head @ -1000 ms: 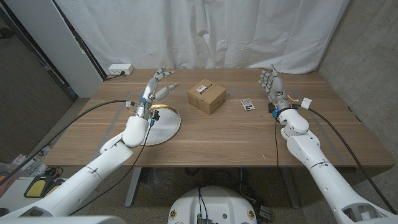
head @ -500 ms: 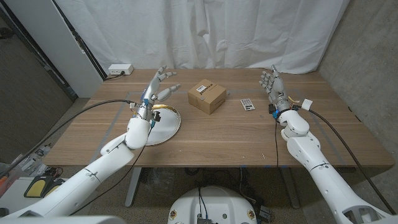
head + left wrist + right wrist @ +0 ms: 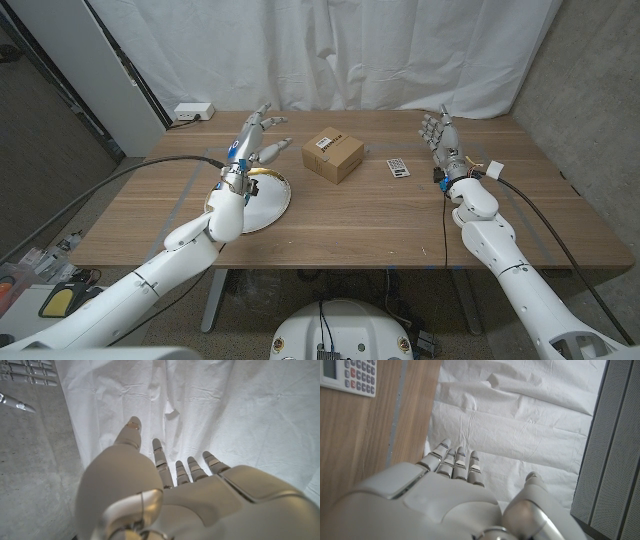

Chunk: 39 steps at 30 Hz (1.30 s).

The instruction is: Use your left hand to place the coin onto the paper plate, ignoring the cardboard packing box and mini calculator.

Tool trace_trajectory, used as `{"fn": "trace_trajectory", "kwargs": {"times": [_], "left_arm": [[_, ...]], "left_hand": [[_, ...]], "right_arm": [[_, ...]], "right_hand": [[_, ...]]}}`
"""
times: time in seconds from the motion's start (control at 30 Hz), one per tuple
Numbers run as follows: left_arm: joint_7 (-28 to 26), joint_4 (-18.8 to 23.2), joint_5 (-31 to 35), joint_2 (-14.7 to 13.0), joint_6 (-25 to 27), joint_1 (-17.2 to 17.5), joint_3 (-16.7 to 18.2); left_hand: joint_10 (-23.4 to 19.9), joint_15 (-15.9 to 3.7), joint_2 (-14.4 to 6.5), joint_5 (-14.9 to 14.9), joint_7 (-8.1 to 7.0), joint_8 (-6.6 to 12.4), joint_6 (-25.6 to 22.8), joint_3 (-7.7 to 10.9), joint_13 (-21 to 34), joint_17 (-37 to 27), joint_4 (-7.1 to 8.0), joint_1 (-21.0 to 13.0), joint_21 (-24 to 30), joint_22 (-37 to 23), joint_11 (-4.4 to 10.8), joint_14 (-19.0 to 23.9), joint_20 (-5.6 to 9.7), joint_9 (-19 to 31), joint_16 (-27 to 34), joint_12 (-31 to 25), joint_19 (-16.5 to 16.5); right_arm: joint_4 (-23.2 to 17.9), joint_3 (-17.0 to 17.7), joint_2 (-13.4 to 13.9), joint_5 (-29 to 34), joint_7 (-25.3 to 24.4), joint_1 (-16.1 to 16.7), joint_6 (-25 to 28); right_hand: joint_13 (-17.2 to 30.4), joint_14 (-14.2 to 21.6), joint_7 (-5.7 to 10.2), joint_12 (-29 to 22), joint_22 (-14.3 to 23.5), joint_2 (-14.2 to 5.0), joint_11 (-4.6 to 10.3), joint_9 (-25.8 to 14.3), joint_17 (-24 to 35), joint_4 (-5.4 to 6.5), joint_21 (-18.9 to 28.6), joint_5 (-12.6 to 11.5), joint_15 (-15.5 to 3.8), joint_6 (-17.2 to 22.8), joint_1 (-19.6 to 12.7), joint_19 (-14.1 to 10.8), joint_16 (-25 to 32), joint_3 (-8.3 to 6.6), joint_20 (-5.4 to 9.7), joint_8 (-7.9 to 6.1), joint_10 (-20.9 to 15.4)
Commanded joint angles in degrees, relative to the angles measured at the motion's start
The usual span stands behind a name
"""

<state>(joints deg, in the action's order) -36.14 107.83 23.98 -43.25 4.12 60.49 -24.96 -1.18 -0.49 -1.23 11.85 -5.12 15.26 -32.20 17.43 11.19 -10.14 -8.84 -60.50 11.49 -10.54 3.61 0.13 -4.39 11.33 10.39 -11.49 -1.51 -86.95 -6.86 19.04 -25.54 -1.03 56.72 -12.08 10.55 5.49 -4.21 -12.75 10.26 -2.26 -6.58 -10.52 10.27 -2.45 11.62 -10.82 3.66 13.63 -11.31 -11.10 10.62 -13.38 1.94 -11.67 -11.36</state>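
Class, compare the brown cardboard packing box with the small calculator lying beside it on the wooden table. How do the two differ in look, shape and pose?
The brown cardboard packing box is a tall cube-like block; the small white mini calculator lies low and flat. The box is plain brown with a white label on top; the calculator's face shows a display and rows of keys. The box is clearly the bulkier of the two. Both sit on the wooden table, apart from each other, and neither hand touches them.

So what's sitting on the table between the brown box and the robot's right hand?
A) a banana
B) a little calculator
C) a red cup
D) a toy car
B: in the head view a little calculator lies flat on the table, with the brown box on one side and the raised right hand on the other; the right wrist view shows its keys too.
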Motion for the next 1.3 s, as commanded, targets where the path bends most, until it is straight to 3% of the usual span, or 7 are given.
{"fn": "trace_trajectory", "kwargs": {"times": [0.03,0.17,0.33,0.67,1.0,1.3], "left_arm": [[-0.8,4.2,7.3,-2.3,8.2,0.1,-2.1],[0.2,5.4,8.0,-3.5,9.4,0.2,-2.1],[4.0,8.8,10.7,-5.4,14.6,0.4,-2.5],[8.3,12.0,16.8,-6.9,21.8,-0.4,-4.7],[8.8,10.0,27.1,-6.1,27.5,-2.2,-9.1],[9.2,7.0,31.9,-5.3,27.9,-4.2,-11.4]], "left_hand": [[-0.2,-0.03,0.1,-0.1,-0.07,0.12,-0.6,0.10,0.2,-0.1,0.19,-1.0,0.6,-0.1,0.25,0.4,-0.13,0.3,0.4,-0.3,0.8],[-0.2,-0.08,-0.1,-0.2,-0.16,0.11,-0.9,0.16,0.2,-0.1,0.19,-1.3,0.7,-0.1,0.36,0.5,-0.08,0.4,0.5,-0.4,1.1],[-0.3,-0.08,-0.1,-0.2,-0.33,0.11,-1.2,0.13,0.2,-0.1,0.20,-1.5,0.7,-0.1,0.49,0.6,0.02,0.4,0.5,-0.4,1.1],[-0.1,0.46,0.2,-0.4,-0.69,-0.19,-1.6,-0.24,0.1,0.0,0.34,-1.9,0.3,0.0,0.29,0.3,-0.25,0.4,0.2,-0.3,0.1],[1.4,-0.29,0.2,-0.3,-1.34,-0.81,-1.1,-0.50,0.1,0.0,0.43,-2.3,0.2,0.0,1.08,-1.5,-0.27,0.4,-0.3,0.1,-0.3],[1.1,-1.16,0.3,-0.3,-1.82,-0.66,-2.1,-0.73,0.1,-0.1,0.50,-2.6,0.1,0.0,2.00,-1.8,0.45,0.4,-0.2,-0.1,-0.5]], "right_arm": [[-0.3,0.3,0.0,0.0,0.0,-0.5,0.4],[-0.2,0.4,-0.2,0.0,-0.1,-0.6,-0.1],[0.3,0.6,-0.5,-0.5,0.2,-0.6,-0.5],[0.7,0.9,-0.9,-0.8,0.2,-0.7,-1.4],[0.7,1.1,-0.7,-0.6,0.3,-1.4,-1.2],[1.6,0.7,-1.1,-0.5,0.4,-2.3,-0.5]], "right_hand": [[0.1,0.6,0.02,-0.4,0.3,-0.42,-0.17,-0.3,0.1,-0.49,0.2,0.1,0.09,0.6,-0.4,-0.7,0.1,-0.20,0.09,0.02,-0.7],[0.1,0.6,-0.01,-0.4,0.3,-0.43,-0.18,-0.3,0.1,-0.50,0.2,0.1,0.04,0.7,-0.4,-0.7,0.1,-0.19,0.09,0.02,-0.7],[0.1,0.6,0.01,-0.4,0.3,-0.43,-0.09,-0.3,0.1,-0.50,0.2,0.1,0.11,0.7,-0.4,-0.7,0.1,-0.15,0.09,0.02,-0.8],[0.1,0.7,0.05,-0.4,0.3,-0.44,-0.17,-0.3,0.2,-0.49,0.2,0.2,0.09,0.8,-0.2,-0.7,0.1,-0.07,0.09,0.09,-1.0],[0.1,0.8,0.03,-0.4,0.3,-0.45,-0.20,-0.3,0.2,-0.48,0.1,0.2,0.14,0.9,-0.1,-0.7,0.1,0.02,0.07,0.11,-1.3],[0.1,0.8,0.05,-0.4,0.3,-0.43,-0.13,-0.3,0.2,-0.48,0.1,0.2,0.08,1.2,0.0,-0.7,0.1,0.11,0.08,0.06,-1.5]]}}
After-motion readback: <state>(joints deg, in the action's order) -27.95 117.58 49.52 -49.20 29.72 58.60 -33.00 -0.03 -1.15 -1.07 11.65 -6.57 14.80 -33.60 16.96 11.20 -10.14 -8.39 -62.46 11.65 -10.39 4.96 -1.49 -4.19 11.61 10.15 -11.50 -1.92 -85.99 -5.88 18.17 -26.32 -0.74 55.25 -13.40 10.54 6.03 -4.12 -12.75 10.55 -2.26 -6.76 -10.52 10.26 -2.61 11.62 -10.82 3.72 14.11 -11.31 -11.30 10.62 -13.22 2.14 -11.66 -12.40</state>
